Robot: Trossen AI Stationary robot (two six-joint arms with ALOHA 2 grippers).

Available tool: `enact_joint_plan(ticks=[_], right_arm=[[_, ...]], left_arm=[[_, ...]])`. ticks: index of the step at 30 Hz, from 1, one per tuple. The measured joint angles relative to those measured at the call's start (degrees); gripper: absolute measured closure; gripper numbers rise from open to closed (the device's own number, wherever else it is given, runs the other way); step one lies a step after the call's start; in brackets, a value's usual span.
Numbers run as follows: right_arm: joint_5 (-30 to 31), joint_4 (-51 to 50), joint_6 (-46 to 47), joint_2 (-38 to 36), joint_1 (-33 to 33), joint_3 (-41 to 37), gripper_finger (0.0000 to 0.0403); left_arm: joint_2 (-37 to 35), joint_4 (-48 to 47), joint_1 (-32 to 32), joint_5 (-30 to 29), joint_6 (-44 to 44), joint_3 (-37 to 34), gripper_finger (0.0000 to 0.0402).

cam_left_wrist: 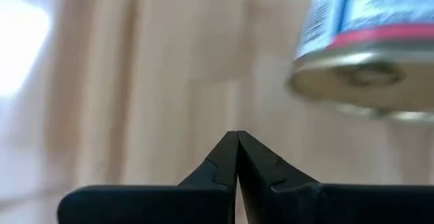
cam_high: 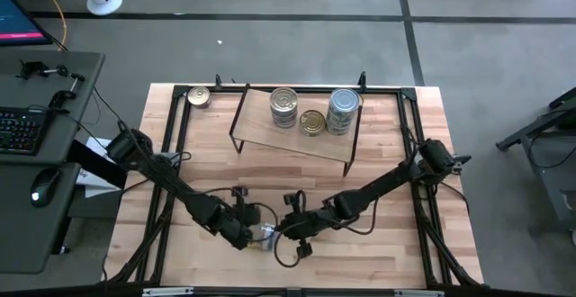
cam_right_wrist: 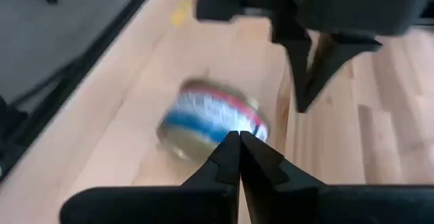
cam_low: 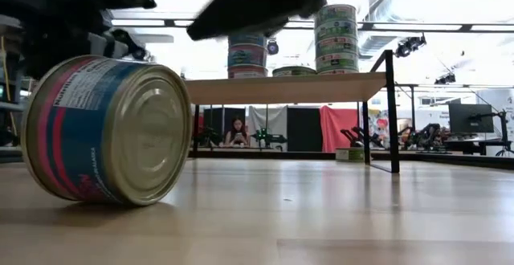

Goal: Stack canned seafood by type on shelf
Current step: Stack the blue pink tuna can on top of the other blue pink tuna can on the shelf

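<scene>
High view. I see the shelf [cam_high: 261, 133] standing at the far middle of the table [cam_high: 405, 243]. It carries a stack of gold-topped tins [cam_high: 284, 107], a taller stack of pale-blue-topped tins [cam_high: 344, 111] and, between them, a single gold tin [cam_high: 312, 121]. One more gold tin [cam_high: 199, 96] sits on the table at the far left corner, off the shelf. A blue-and-red tin [cam_high: 265, 236] lies near the front edge, between the two grippers. I judge the task well advanced, with at least these two tins left to place. Both arms reach inward and low over the front of the table; the left gripper [cam_high: 241, 234] is just left of the loose tin, the right gripper [cam_high: 297, 229] just right of it.

Low view. The blue-and-red tin [cam_low: 104, 128] lies tipped on its side on the wood, its bare silver end facing the camera. Behind it stand the shelf [cam_low: 285, 88] and its stacks. Neither arm holds the tin.

Left wrist view. My left gripper [cam_left_wrist: 237, 137] is clenched, fingertips meeting, holding nothing; the tin [cam_left_wrist: 369, 44] lies just beyond it.

Right wrist view. My right gripper [cam_right_wrist: 239, 137] is likewise clenched and empty, its tips close to the tin [cam_right_wrist: 210, 119], with the left arm [cam_right_wrist: 325, 20] just past it.
</scene>
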State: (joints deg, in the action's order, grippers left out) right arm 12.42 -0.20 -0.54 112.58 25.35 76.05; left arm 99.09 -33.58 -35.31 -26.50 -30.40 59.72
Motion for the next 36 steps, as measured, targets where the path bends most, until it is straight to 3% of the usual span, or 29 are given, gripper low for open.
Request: enact_joint_plan(ticks=[4, 8, 12, 15, 20, 26, 29, 36], right_arm=[[0.0, 1.7, 0.1, -1.4, -0.4, 0.0, 0.0403], [-3.7, 0.7, -1.0, -1.7, -1.1, 2.7, 0.0403], [-5.2, -4.4, -5.1, -1.5, -2.2, 9.3, 0.0393], [-6.3, -11.5, -8.5, -1.3, -3.8, 14.7, 0.0362], [-10.8, -21.3, -14.0, 0.0, -5.7, 21.7, 0.0272], [-11.5, -25.8, -25.0, 3.3, -5.1, 25.1, 0.0171], [-11.7, -26.5, -30.1, 5.3, -4.4, 25.6, 0.0148], [-12.0, -29.7, -37.5, 7.7, -3.4, 25.6, 0.0144]], left_arm=[[-4.5, -7.7, -1.8, -4.7, -6.3, -0.3, 0.0401], [-10.0, -8.4, -6.2, -9.6, -20.1, -4.2, 0.0402], [-12.9, -8.2, -11.9, -12.8, -37.1, -8.1, 0.0401], [-12.9, -7.3, -15.3, -13.0, -44.2, -9.4, 0.0401], [-12.7, -5.8, -18.6, -12.8, -50.7, -9.7, 0.0402], [-12.7, -4.9, -20.0, -13.6, -56.2, -9.7, 0.0401], [-12.7, -3.6, -20.0, -13.8, -56.5, -9.7, 0.0402], [-12.7, -0.8, -19.8, -13.9, -56.5, -9.7, 0.0402]])
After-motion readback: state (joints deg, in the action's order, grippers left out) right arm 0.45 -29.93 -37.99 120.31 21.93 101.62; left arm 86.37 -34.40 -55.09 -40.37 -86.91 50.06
